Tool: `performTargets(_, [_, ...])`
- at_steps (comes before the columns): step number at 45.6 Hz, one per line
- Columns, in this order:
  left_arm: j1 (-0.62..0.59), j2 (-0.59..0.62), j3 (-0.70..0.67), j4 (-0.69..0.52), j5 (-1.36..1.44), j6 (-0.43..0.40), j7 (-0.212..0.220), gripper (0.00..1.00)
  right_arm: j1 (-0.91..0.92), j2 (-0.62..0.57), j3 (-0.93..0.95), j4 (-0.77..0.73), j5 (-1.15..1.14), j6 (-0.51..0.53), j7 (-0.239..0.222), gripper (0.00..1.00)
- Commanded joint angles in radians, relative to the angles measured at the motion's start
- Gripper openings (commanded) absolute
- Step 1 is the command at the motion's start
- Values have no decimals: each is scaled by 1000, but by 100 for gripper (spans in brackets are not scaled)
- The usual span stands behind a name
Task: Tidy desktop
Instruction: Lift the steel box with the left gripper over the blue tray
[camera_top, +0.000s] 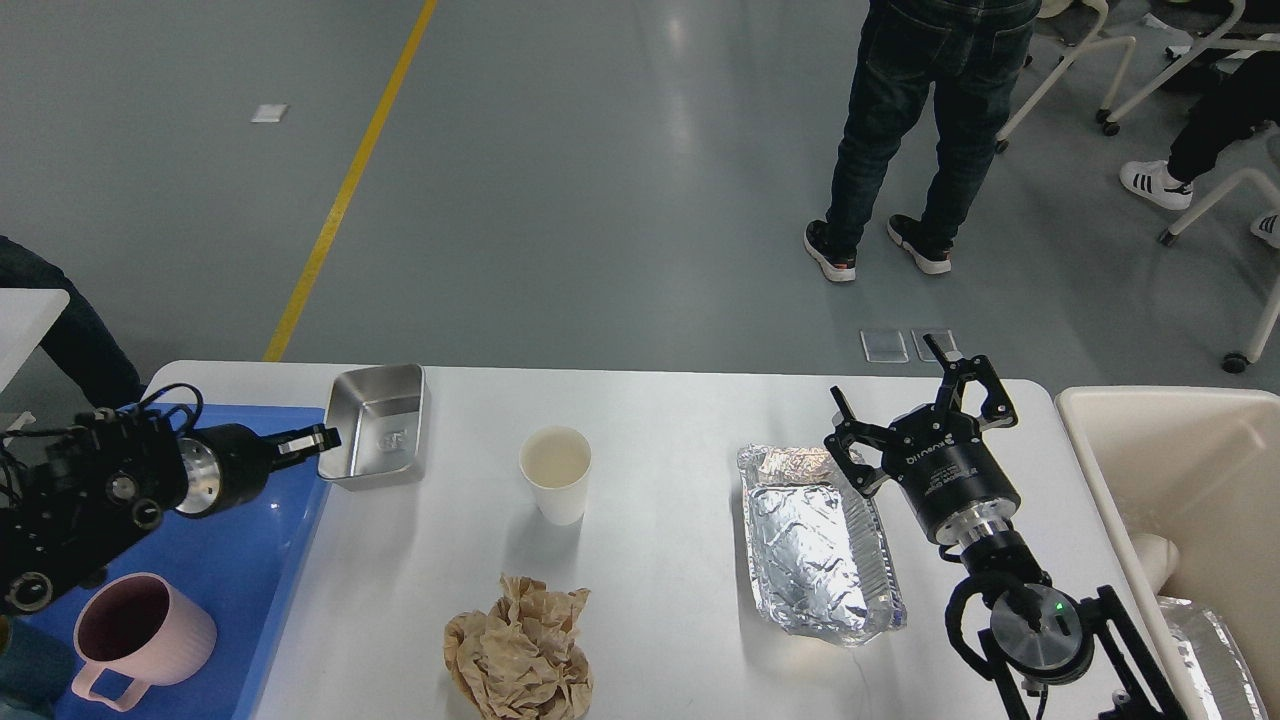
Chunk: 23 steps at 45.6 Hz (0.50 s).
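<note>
The white counter (660, 480) is seen filling the lower half of the head view, with grey floor beyond its far edge. At its left end a blue tray (250, 560) is laid, and on the tray's near part a pink mug (140, 635) is stood upright. The left tool (318, 440) is held over the tray's right edge, its fingers pressed together on the left rim of a steel pan (378, 425), which is held up in the air near the tray's far right corner. A white paper cup (556, 474) is stood upright near the middle of the counter, well apart from the pan. In front of the cup, by the near edge, a crumpled ball of brown paper (520, 655) is laid. To the right of centre a foil tray (815, 545) is placed lengthwise, its far end crumpled. The right tool (915, 400) is held just beside the foil tray's far right corner, with its fingers spread and nothing between them; whether the tray is touched cannot be told. Beside the counter's right end a cream bin (1180, 470) is stood, and some foil is seen inside it. On the floor beyond, a standing person's legs (910, 140) in dark jeans are seen.
</note>
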Motion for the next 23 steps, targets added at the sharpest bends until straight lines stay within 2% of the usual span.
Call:
performTargets(1, [-76,110,-17,-44,-48,-76,1,0,1,2,-7,0,0,0,0,100])
performTargets(7, [-165,221,-8,-67,-48,-121,12,0,3,2,-7,1,0,0,0,100])
performTargets(14, [-269,344,-14,-106,-47,-242,8,0,4,2,-7,1,0,0,0,100])
performTargets(23, [-277,419,-2,-110,-48,-257,5,0,6,4,-8,1,0,0,0,100])
